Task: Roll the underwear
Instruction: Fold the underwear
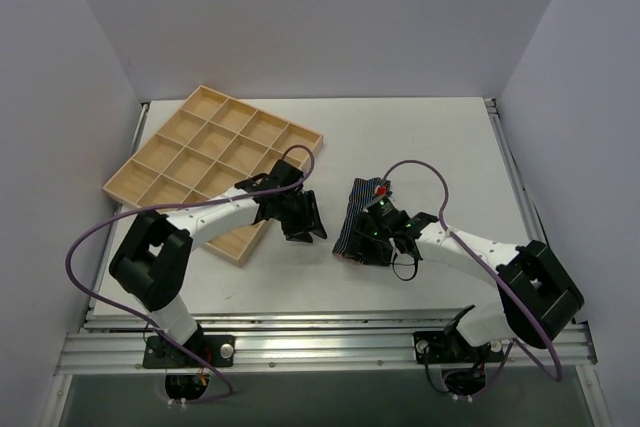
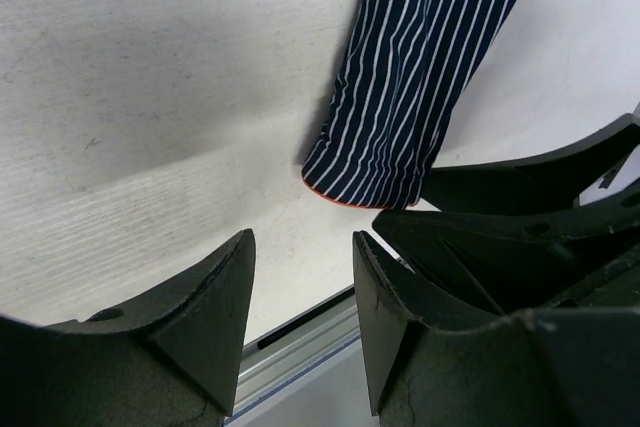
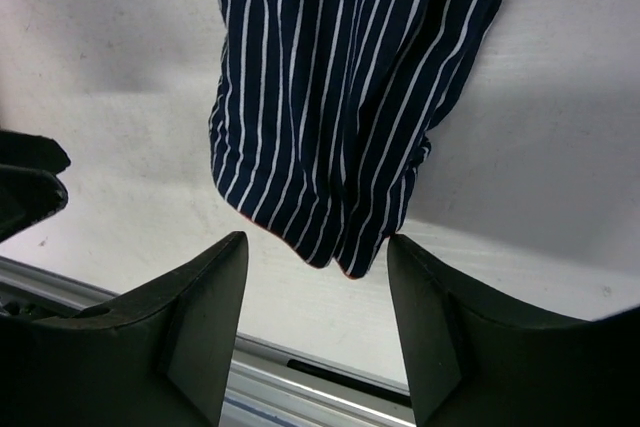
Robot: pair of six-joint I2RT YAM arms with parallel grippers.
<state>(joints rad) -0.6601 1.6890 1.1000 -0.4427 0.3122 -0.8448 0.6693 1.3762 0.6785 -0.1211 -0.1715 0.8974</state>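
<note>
Top external: underwear [image 1: 355, 217] lies as a narrow strip mid-surface [image 1: 440, 137], right of the wooden tray [image 1: 128, 179]. Right pincer [image 3: 315, 244] is spread wide, with the cloth's near end at its gap, unclamped. Left pincer [image 2: 300, 239] is spread, empty, just left of the garment.

The underwear [image 1: 356, 215] is lying near the middle of the counter [image 1: 430, 137]. My left hand [image 1: 303, 223] is hanging just left of it, between it and the tray [image 1: 264, 112], which is sitting toward the far left. My right hand [image 1: 375, 245] is hovering over the garment's near end, perhaps touching it; the overhead view is hiding any contact.
</note>
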